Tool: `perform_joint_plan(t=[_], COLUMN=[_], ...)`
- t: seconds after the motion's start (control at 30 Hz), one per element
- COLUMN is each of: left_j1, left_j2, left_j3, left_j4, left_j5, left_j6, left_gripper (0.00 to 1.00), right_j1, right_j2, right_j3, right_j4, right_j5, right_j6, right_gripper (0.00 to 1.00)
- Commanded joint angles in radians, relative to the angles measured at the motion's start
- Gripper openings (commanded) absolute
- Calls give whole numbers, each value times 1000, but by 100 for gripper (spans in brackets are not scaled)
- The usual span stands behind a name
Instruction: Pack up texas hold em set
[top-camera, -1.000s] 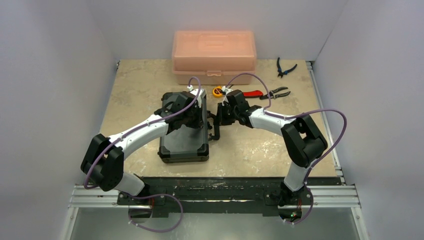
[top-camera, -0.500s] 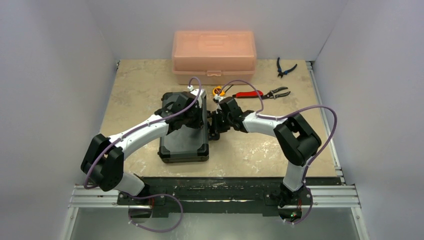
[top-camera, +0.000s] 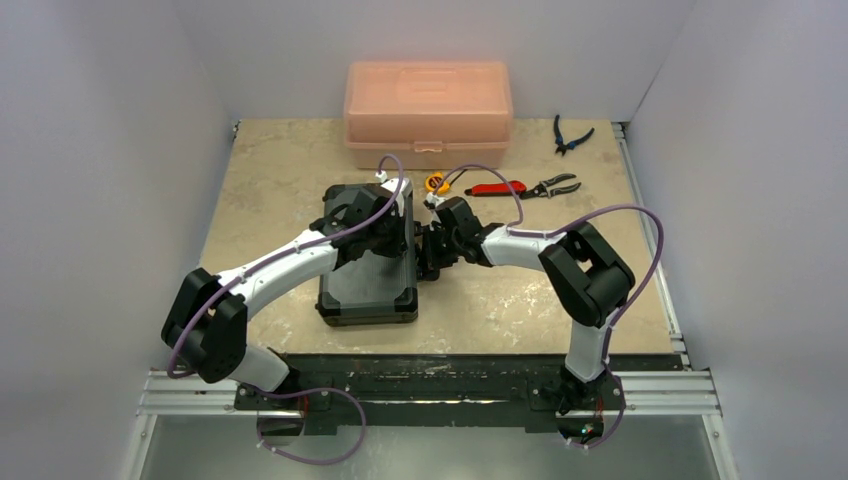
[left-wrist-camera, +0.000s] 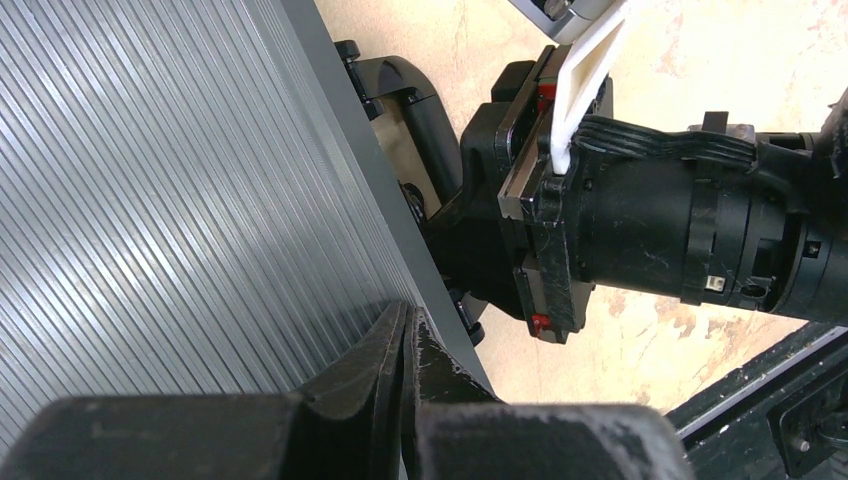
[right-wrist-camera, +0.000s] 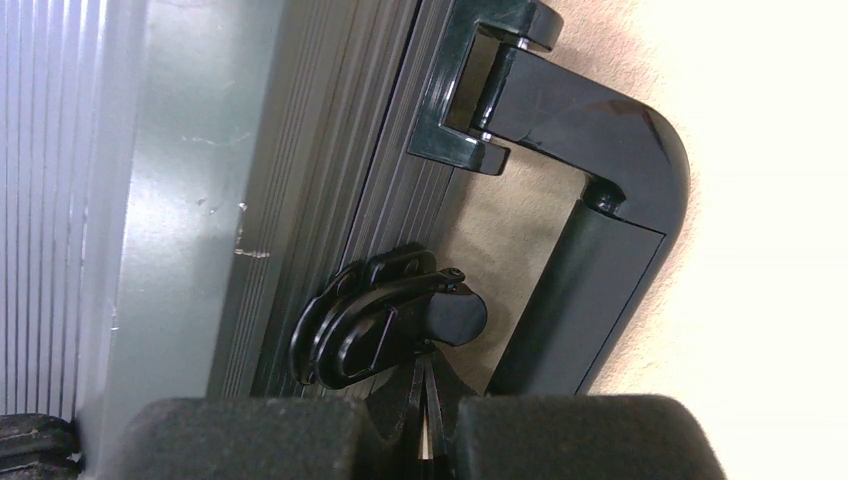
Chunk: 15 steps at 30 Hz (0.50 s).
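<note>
The texas hold em set's black case (top-camera: 365, 290) lies closed on the table, its ribbed lid (left-wrist-camera: 150, 200) facing up. My left gripper (top-camera: 392, 238) is shut and empty, its tips (left-wrist-camera: 408, 318) resting on the lid near the right edge. Its handle (right-wrist-camera: 610, 260) sticks out on the right side. My right gripper (top-camera: 430, 250) is at that side, between case and handle. It is shut, with its tips (right-wrist-camera: 423, 368) pressed together just under the black latch (right-wrist-camera: 385, 320) and touching its tab. Chips, cards and dice are not in view.
A translucent orange plastic box (top-camera: 428, 100) stands at the back. A yellow tape measure (top-camera: 435, 183), a red-handled tool (top-camera: 497, 188) and pliers (top-camera: 552, 185) lie behind the right arm. Another pair of pliers (top-camera: 570, 135) lies at the back right.
My right gripper has moved left, in between handle and case, and closed its jaws at the latch. The left gripper and the case have stayed put.
</note>
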Motion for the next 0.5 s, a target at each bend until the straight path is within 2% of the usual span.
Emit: perform_joint_plan(t=[0.0, 0.27, 0.47], left_j1=[-43, -43, -45], left_j2=[37, 37, 40], left_j3=[-48, -45, -45], left_j4=[-102, -104, -102], left_j5=[77, 78, 79], left_j6=[-22, -19, -21], left_gripper=[0, 0, 0], right_j1=[-1, -3, -3], right_j2=[-21, -134, -127], right_j3=[15, 35, 74], right_j4=[-71, -167, -171], right_j5=[94, 165, 167], right_j6=[-38, -53, -55], right_gripper=[4, 6, 7])
